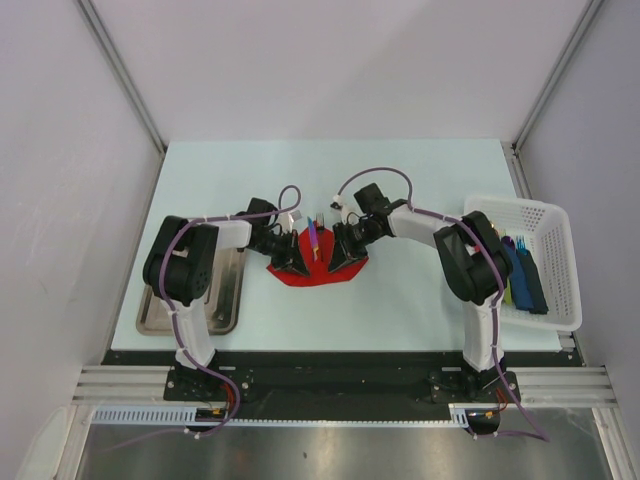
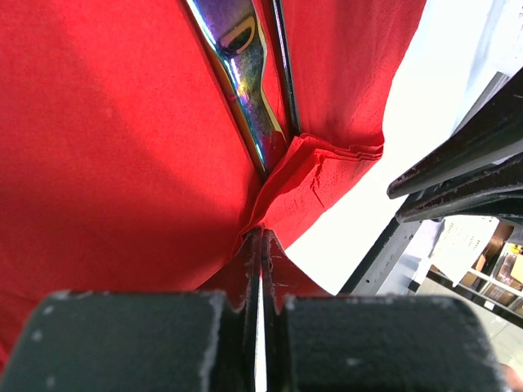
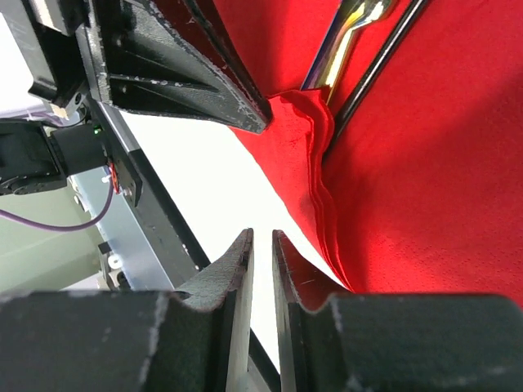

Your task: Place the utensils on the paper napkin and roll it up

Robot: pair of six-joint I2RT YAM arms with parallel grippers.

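Note:
The paper napkin (image 1: 300,273) lies red and partly folded at the table's middle, with the utensils (image 1: 314,240) lying on it. In the left wrist view an iridescent handle (image 2: 241,65) and a slim dark piece run down into a raised fold of the napkin (image 2: 106,163). My left gripper (image 2: 261,234) is shut on that fold at the napkin's edge. My right gripper (image 3: 261,237) stands narrowly open just off the napkin's (image 3: 425,163) edge, with only bare table between its fingers. The left gripper's fingers (image 3: 188,90) show across from it, beside the utensils (image 3: 347,41).
A white basket (image 1: 545,215) at the right table edge holds blue and green items (image 1: 520,270). A metal tray (image 1: 225,300) sits at the left, beside the left arm. Grey walls enclose the table on three sides.

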